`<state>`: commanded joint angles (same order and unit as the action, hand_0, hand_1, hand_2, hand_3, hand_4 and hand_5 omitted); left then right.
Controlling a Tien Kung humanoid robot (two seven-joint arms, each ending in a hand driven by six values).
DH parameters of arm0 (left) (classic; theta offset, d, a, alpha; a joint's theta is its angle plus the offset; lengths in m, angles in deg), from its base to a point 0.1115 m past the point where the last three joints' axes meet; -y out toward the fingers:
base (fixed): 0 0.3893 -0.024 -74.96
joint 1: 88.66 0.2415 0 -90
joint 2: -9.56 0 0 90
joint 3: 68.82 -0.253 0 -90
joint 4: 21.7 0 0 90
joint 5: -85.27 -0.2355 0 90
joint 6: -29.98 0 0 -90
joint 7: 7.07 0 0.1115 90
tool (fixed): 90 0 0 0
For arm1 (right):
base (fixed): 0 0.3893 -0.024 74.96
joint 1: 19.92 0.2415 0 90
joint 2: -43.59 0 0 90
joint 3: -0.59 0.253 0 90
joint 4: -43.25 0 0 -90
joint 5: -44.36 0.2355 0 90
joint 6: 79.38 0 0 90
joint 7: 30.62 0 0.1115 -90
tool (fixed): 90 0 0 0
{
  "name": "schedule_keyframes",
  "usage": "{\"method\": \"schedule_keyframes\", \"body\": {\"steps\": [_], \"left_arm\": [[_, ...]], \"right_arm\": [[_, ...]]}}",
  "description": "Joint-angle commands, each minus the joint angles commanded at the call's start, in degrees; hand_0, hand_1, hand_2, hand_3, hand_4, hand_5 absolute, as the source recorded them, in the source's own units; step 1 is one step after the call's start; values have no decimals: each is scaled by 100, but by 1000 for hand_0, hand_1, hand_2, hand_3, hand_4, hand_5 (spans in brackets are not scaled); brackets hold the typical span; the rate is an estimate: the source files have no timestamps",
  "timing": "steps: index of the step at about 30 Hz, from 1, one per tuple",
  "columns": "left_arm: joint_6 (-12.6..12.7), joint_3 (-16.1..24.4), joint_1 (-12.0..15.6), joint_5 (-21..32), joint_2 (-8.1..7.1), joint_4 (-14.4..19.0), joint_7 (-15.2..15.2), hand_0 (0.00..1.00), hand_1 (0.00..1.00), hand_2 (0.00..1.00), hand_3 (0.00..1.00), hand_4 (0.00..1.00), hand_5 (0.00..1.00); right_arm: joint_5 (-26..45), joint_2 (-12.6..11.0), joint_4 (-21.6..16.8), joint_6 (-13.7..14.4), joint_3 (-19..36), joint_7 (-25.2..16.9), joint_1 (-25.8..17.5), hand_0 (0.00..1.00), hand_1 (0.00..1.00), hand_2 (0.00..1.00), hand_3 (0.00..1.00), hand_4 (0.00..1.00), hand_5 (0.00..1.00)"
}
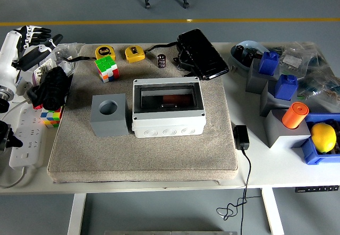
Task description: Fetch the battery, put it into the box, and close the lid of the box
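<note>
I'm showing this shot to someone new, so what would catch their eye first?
Probably the white box at the middle of the beige mat, its clear lid shut. Next, the yellow lemon in the blue bin at far right, then the robot's white left hand, fingers spread, at the far left edge.

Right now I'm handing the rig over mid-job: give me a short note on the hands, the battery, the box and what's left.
Left hand: empty, fingers spread, above the table's far-left corner, well away from the work. Right hand: not in view.
Battery: upright on the beige mat, behind the box, beside the yellow tape measure. Untouched.
Box: mid-mat; whether its lid is open I cannot tell.
Done: nothing visible.
Left: fetch battery, place it in box, close lid.
</note>
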<state>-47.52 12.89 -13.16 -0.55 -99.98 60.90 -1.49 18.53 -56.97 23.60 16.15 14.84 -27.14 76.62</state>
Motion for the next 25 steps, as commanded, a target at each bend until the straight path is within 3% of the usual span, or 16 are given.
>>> {"method": "schedule_keyframes", "body": {"steps": [25], "left_arm": [[-15,-43,-40,7,-64,57,7,718,687,638,618,990,621]], "right_arm": [[111,-10,35,-2,-7,7,65,728,690,692,665,998,586]]}}
